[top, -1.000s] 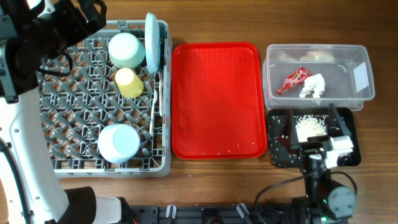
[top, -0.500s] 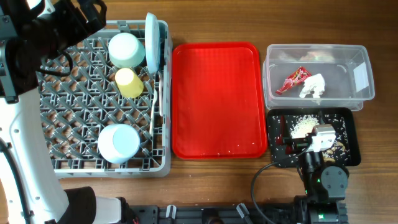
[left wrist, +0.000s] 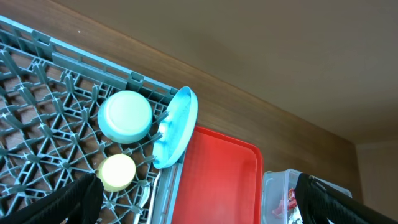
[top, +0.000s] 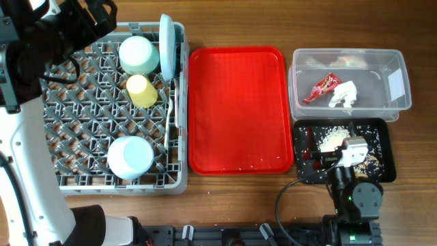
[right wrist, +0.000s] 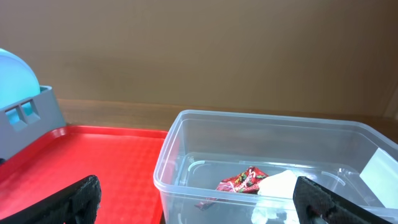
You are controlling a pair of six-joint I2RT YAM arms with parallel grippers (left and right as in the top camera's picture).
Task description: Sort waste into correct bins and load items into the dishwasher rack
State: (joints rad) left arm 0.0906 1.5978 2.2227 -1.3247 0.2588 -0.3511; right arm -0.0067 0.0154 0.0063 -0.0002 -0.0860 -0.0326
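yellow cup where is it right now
Overhead view, left side: the yellow cup sits in the grey rack, next to a pale bowl and left of the upright blue plate.

Glossy red tray [top: 236,109], clear plastic tub [top: 349,78]

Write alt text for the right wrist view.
A clear plastic tub holds a red snack wrapper and a crumpled white tissue. A red tray lies to its left, with a grey rack corner and a blue plate edge beyond. The right gripper is open, fingers framing the bottom corners.
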